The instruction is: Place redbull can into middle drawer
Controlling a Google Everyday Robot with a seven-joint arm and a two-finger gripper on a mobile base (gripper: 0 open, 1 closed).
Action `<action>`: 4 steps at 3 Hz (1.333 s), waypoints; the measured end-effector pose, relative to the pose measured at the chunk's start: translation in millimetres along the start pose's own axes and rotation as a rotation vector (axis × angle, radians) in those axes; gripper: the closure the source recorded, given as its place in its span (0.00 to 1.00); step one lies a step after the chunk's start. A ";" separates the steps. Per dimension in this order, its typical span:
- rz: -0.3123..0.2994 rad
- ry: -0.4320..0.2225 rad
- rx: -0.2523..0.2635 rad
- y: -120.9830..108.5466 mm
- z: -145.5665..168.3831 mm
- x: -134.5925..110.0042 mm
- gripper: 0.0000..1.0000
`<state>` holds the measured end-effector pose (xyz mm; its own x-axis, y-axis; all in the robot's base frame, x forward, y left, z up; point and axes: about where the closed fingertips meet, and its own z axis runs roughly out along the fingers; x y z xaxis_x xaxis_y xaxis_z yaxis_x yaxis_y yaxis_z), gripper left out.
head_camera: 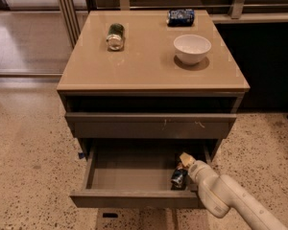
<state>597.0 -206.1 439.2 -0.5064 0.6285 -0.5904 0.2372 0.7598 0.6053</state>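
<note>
The redbull can [178, 178] is inside the open middle drawer [129, 176], near its right wall and front, low over the grey floor. My gripper [182, 169] reaches into the drawer from the lower right and is opening at the can's upper end. One pale finger [185, 159] shows just above the can. The white arm runs off to the bottom right corner.
The scratched drawer front [151, 125] above is closed. On the cabinet top [149, 66] lie a green can [115, 35], a dark blue can [180, 17] and a white bowl [192, 48]. Speckled floor surrounds the cabinet; a dark cabinet stands at right.
</note>
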 end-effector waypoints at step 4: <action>0.000 0.000 0.000 0.1 0.1 0.1 0.00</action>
<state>597.0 -206.0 439.2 -0.5065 0.6285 -0.5904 0.2372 0.7598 0.6054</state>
